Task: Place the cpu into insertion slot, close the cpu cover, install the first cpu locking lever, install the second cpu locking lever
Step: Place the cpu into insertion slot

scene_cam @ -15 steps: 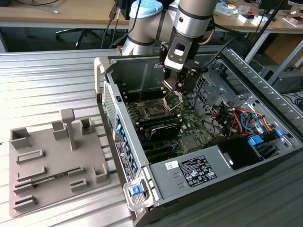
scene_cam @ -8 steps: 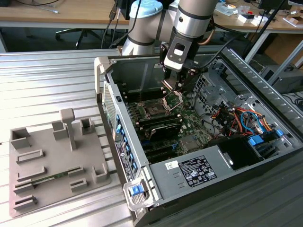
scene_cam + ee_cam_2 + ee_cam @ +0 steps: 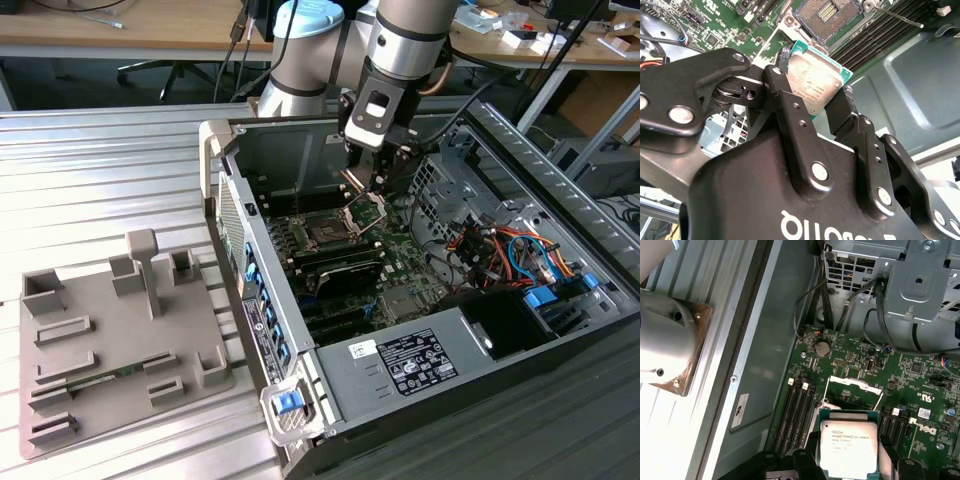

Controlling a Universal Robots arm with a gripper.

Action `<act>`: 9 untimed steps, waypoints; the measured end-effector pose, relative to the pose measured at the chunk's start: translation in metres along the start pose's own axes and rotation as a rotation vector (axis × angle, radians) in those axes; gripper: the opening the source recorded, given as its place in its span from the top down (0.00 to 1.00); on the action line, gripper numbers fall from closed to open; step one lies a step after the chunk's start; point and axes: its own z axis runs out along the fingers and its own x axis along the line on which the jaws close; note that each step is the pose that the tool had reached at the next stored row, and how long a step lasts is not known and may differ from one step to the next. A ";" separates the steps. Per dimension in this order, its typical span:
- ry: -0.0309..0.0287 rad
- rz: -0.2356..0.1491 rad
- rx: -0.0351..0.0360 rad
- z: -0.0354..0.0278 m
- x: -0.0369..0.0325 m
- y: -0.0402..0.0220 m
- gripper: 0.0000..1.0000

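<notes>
The fingers (image 3: 784, 102) of the gripper (image 3: 811, 85) are clamped on two opposite edges of the cpu (image 3: 815, 80). Its metal face shows in both wrist views. The chip hangs in the air inside the case (image 3: 290, 150), near the slot (image 3: 827, 15) but apart from it and not seated. Whether it sits squarely over the slot cannot be told. The slot is open with its contact field bare. The cover (image 3: 855, 383) stands raised on its hinge, just beside the held chip. A thin lever (image 3: 900, 17) juts out next to the slot.

The main risk is probably the contacts. If the chip comes down tilted, shifted or turned the wrong way, a corner could dig into the bare field and bend contacts. In the second wrist view the chip looks angled against the board (image 3: 720, 20), though that may only be the camera's slant.

The grip is on thin edges alone, so a small slip could drop the chip onto the slot or the board. The raised cover and the lever are close enough that a finger could catch one on the way down.
</notes>
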 end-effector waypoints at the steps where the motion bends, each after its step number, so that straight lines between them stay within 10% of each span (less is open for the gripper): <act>1: -0.0002 0.002 0.0000 0.0000 0.0000 0.0000 0.45; 9: -0.0023 0.026 -0.0005 0.0000 0.0000 0.0000 0.45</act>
